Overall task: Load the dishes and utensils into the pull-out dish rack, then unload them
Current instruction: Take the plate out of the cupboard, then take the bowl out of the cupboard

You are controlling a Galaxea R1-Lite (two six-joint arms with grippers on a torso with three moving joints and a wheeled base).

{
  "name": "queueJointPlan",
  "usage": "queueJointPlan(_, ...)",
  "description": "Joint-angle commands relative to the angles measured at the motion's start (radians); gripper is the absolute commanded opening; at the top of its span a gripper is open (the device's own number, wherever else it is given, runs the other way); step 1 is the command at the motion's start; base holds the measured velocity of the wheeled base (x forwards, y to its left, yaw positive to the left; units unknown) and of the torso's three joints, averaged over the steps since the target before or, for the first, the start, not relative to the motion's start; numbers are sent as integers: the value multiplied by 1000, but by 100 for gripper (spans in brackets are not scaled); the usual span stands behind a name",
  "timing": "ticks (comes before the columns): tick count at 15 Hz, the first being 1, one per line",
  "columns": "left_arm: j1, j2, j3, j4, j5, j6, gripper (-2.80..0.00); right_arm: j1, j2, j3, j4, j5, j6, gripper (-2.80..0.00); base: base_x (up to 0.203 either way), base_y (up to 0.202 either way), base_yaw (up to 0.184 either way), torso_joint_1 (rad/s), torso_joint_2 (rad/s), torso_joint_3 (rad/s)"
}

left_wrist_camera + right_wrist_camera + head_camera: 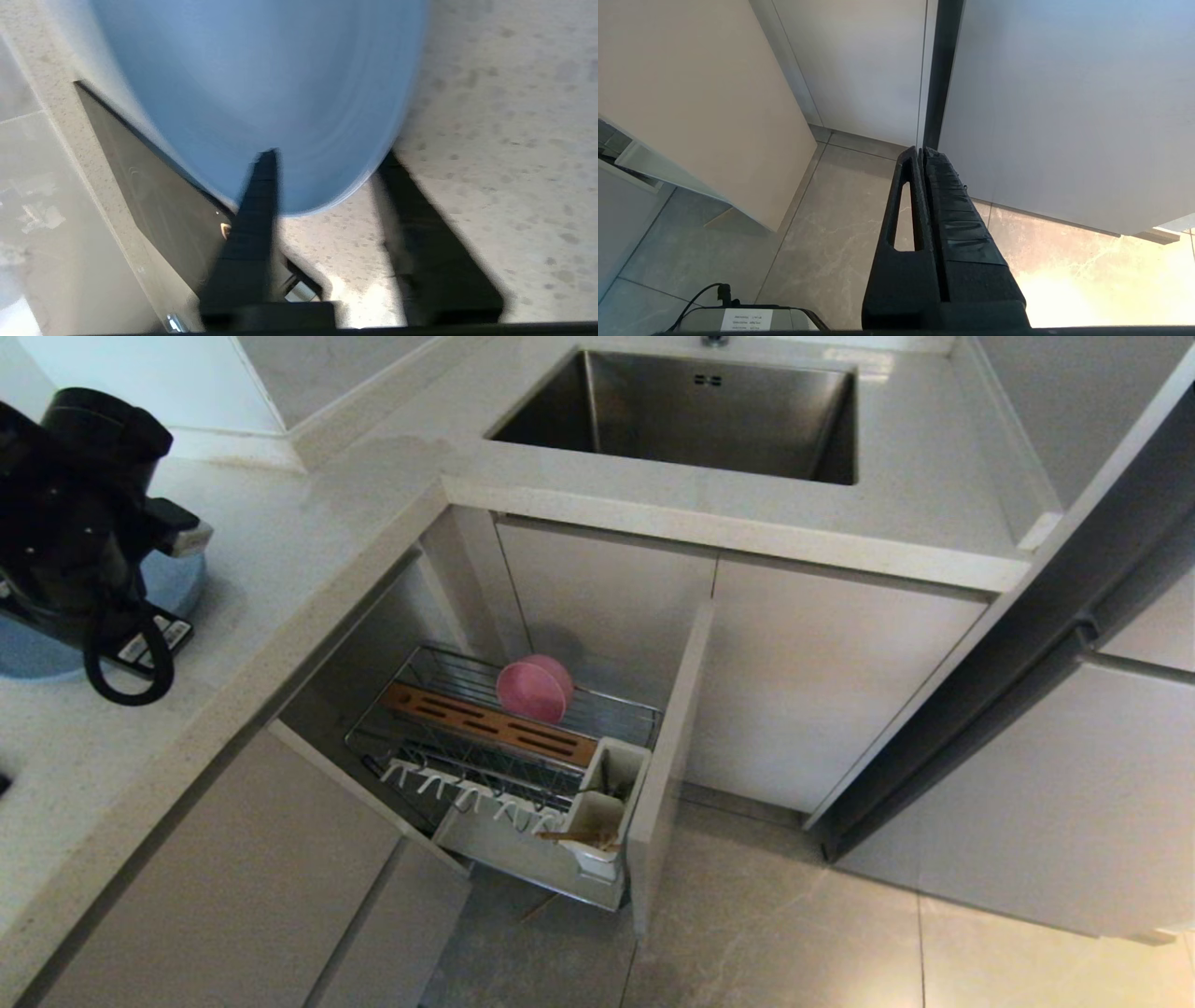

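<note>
Left claw jaws apart over the countertop, one finger across the rim of the light-blue plate lying just ahead, not clamped. Plate looks light, stiff, slick: pinch the rim. Pink bowl sits far below in the rack. Right claw together, parked

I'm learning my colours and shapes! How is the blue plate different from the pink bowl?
The blue plate is light blue; the pink bowl is pink. The plate lies flat on the countertop; the bowl stands on its edge in the pull-out dish rack. The left gripper is right at the plate with fingers apart; nothing is near the bowl. Both are round.
</note>
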Motion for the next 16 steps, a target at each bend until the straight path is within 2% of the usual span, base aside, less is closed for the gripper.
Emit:
queueJointPlan(1, 0, -5, 1, 3, 2, 3, 0, 0, 0, 8, 0, 0, 0, -280, 0, 0, 0, 0, 0, 0)
queueJointPlan(8, 0, -72, 2, -17, -4, 2, 0, 0, 0, 8, 0, 0, 0, -280, 0, 0, 0, 0, 0, 0)
queueJointPlan(15, 0, -282, 4, -17, -37, -5, 0, 0, 0, 9, 0, 0, 0, -280, 0, 0, 0, 0, 0, 0)
queueJointPlan(16, 1, -312, 4, -16, -51, -11, -280, 0, 0, 8, 0, 0, 0, -280, 0, 0, 0, 0, 0, 0)
